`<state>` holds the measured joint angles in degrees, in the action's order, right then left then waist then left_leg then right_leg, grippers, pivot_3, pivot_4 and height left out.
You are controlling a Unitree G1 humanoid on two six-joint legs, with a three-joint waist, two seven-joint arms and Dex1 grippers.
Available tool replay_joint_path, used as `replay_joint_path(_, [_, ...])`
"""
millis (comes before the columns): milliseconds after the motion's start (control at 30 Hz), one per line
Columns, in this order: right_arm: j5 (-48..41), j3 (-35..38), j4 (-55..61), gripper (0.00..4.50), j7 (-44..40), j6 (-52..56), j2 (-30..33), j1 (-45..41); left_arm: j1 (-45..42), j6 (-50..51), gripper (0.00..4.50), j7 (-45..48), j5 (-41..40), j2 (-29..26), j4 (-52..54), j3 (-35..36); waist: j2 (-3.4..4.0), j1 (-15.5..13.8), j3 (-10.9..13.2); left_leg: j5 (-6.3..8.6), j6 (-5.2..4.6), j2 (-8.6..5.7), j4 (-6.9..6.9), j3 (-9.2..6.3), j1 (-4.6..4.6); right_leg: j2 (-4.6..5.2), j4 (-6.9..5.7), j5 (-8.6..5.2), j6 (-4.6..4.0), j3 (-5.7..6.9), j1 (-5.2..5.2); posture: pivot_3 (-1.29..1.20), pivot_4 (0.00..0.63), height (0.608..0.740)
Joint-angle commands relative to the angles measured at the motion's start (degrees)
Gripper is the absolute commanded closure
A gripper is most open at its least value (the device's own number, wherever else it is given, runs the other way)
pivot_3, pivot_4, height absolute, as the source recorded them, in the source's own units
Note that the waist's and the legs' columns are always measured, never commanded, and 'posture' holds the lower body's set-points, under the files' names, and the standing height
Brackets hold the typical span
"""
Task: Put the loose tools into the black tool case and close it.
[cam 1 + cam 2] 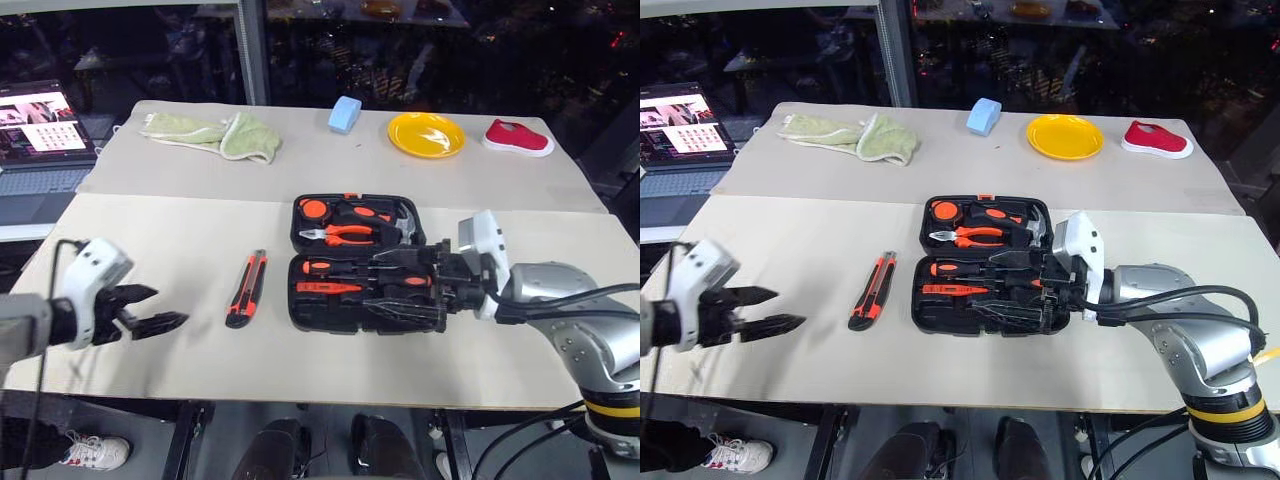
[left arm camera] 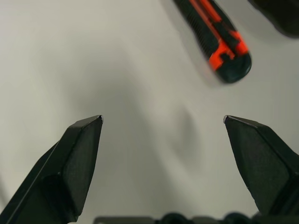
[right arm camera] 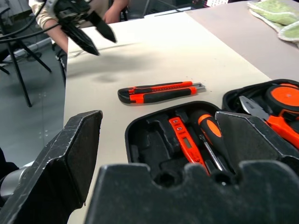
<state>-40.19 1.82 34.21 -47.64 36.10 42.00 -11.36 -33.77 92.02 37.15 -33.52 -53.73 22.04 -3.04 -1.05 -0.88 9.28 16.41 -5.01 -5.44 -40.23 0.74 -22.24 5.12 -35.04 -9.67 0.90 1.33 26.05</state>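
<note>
The left pincer (image 1: pixel 150 310) hangs over the worktop (image 1: pixel 180 230) near its left front edge, fingers spread wide and gripping nothing. Right of it, toward the middle of the worktop, the orange-black utility knife (image 1: pixel 247 288) lies loose on the surface, lengthwise front to back, just beside the case but apart from it. The black tool case (image 1: pixel 355 262) sits open at the worktop's centre, lid flat toward the far edge. In the lid half rest the orange-handled pliers (image 1: pixel 342 235) and a hammer (image 1: pixel 405 222); in the near half lie a slim orange tester screwdriver (image 3: pixel 184 144) and a black-and-orange-handled screwdriver (image 3: pixel 212 137), side by side in their recesses. The right part of that half is hidden behind the right pincer (image 1: pixel 405 285), so what else it holds is unclear. That pincer reaches level across the case's right end, fingers wide apart, seemingly empty. Along the far edge lie a green cloth (image 1: pixel 215 135), a blue sponge (image 1: pixel 345 114), a yellow plate (image 1: pixel 426 134) and a red shoe (image 1: pixel 517 137).
</note>
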Motion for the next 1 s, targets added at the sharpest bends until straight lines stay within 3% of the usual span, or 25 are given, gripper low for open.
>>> replay_joint_path(33, [-0.17, 2.40, 5.24, 0.00, 3.71, -0.48, -0.88, 2.30, -3.31, 0.48, 0.05, -4.67, -0.69, 2.10, -2.36, -5.09, 0.00, 0.09, 0.00, -0.03, 0.05, 0.00, 0.06, 0.00, 0.02, 0.00, -0.01, -0.02, -0.03, -0.02, 0.00, 0.00, 0.150, 0.732])
replay_joint_path(433, [-0.71, 3.56, 10.59, 0.00, 10.37, 0.07, -2.11, 7.34, -8.91, 0.48, 0.05, -8.01, -2.33, 7.34, -10.26, -15.14, -0.01, -0.03, 0.01, -0.19, 0.32, 0.00, 0.25, -0.04, 0.53, 0.00, -0.04, -0.07, -0.07, -0.35, -0.40, 0.00, 0.150, 0.732])
replay_joint_path(533, [-0.99, 4.09, 10.77, 0.00, 11.05, -0.02, -2.03, 7.59, -9.01, 0.48, 0.71, -7.60, -2.51, 7.44, -10.87, -15.50, -0.02, 0.03, 0.01, -0.18, 0.31, 0.00, 0.37, -0.04, 1.00, 0.02, 0.04, -0.11, -0.02, -0.37, -0.90, 0.00, 0.150, 0.732])
replay_joint_path(600, [-1.23, 4.42, 10.80, 0.00, 11.41, -0.01, -1.94, 7.62, -8.84, 0.48, 1.42, -7.37, -2.52, 7.38, -11.20, -15.55, -0.02, 0.03, 0.01, -0.18, 0.31, 0.00, 0.38, -0.04, 1.03, 0.02, 0.03, -0.32, 0.32, -0.39, -0.91, 0.00, 0.150, 0.732])
replay_joint_path(733, [-1.69, 5.33, 10.85, 0.00, 11.39, -0.01, -1.27, 7.77, -8.29, 0.47, 2.76, -7.19, -1.17, 7.34, -12.53, -15.28, -0.01, -0.02, 0.01, -0.17, 0.30, 0.00, 0.42, -0.06, 1.04, 0.02, 0.02, -0.19, 0.09, -0.40, -0.89, 0.00, 0.150, 0.732])
replay_joint_path(933, [-2.76, 7.04, 10.68, 0.00, 10.90, 0.14, 0.02, 8.43, -6.73, -2.40, 2.85, -6.25, 1.35, 5.26, -15.61, -13.72, 0.00, 0.05, 0.00, -0.17, 0.29, 0.00, 0.43, -0.07, 1.06, 0.01, 0.02, -0.14, -0.01, -0.42, -0.91, 0.00, 0.150, 0.732])
replay_joint_path(1000, [-3.25, 7.71, 10.81, 0.00, 10.70, 0.35, 0.61, 8.82, -7.59, -9.59, 2.85, -4.44, 4.81, 2.62, -19.08, -14.99, 0.00, 0.06, 0.00, -0.17, 0.30, 0.01, 0.43, -0.07, 1.08, 0.01, 0.01, -0.15, 0.00, -0.41, -0.91, 0.00, 0.150, 0.732])
